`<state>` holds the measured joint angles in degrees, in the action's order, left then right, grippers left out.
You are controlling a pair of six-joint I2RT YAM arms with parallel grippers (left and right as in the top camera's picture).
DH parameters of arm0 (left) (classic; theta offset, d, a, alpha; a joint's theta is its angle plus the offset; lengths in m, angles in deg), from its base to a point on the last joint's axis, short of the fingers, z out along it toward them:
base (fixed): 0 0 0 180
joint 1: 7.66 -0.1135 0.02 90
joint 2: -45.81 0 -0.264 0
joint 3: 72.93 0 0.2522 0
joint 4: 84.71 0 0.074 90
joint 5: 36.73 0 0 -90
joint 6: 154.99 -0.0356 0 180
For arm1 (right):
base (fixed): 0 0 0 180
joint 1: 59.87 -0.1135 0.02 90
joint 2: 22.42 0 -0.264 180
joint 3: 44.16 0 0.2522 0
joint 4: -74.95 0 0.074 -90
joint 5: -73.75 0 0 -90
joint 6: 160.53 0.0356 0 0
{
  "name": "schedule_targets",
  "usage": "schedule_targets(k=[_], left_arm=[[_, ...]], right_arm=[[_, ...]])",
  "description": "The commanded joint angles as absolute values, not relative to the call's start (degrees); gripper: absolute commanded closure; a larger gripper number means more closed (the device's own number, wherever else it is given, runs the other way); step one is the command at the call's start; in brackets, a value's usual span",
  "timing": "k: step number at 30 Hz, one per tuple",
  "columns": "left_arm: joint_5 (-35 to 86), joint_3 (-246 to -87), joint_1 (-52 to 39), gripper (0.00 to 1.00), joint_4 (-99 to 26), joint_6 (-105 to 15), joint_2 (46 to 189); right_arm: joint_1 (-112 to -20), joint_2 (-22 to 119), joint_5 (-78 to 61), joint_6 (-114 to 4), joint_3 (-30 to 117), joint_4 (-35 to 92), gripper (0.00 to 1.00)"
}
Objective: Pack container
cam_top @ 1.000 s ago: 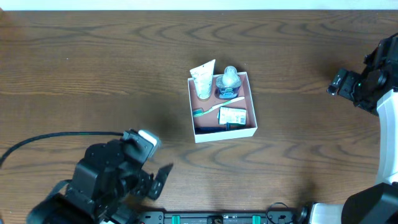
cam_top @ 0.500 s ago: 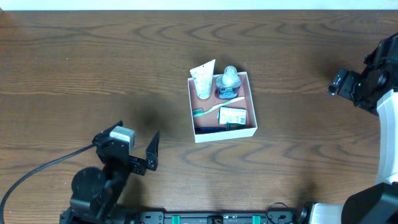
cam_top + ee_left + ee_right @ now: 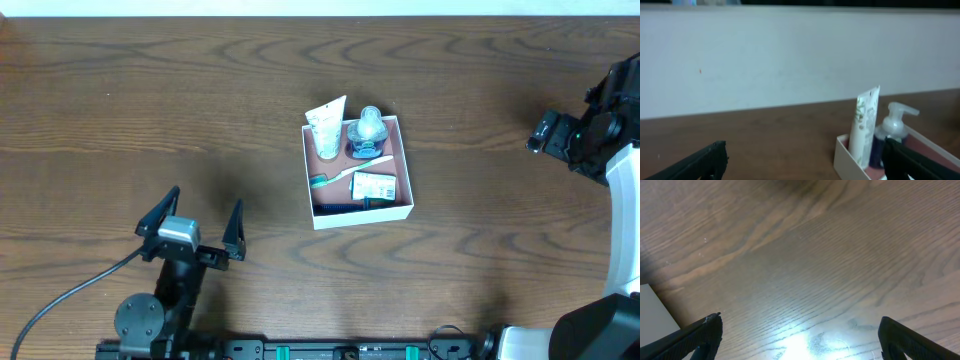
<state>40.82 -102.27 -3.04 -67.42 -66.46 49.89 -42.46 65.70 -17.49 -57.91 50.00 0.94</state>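
We'd park the left gripper (image 3: 204, 200) and right gripper (image 3: 800, 330), both wide open and empty, since the box (image 3: 360, 213) seems full.

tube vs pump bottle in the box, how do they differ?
Colour: the tube is white; the pump bottle has a dark blue body with a pale pump. Height: the tube rises above the pump bottle. Pose: the tube leans at the box's corner; the pump bottle stands straight. Both sit side by side at one end.

One container (image 3: 360, 216), tube (image 3: 326, 128), pump bottle (image 3: 367, 132), toothbrush (image 3: 350, 172)
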Motion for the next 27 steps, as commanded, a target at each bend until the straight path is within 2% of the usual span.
schedule_targets(k=[1,15,22,27], left_arm=[[38.66,-99.86,-4.72,0.02,-68.98,-66.16,46.79],[38.68,-92.78,-5.29,0.02,-70.72,-65.19,45.91],[38.68,-87.58,-5.29,0.02,-75.4,-63.95,45.91],[39.29,-86.92,-5.36,0.02,-72.17,-64.04,45.89]], right_arm=[[-42.26,65.83,-17.51,-57.28,50.18,0.96,0.01],[-42.26,65.83,-17.51,-57.28,50.18,0.96,0.01],[-42.26,65.83,-17.51,-57.28,50.18,0.96,0.01],[-42.26,65.83,-17.51,-57.28,50.18,0.96,0.01]])
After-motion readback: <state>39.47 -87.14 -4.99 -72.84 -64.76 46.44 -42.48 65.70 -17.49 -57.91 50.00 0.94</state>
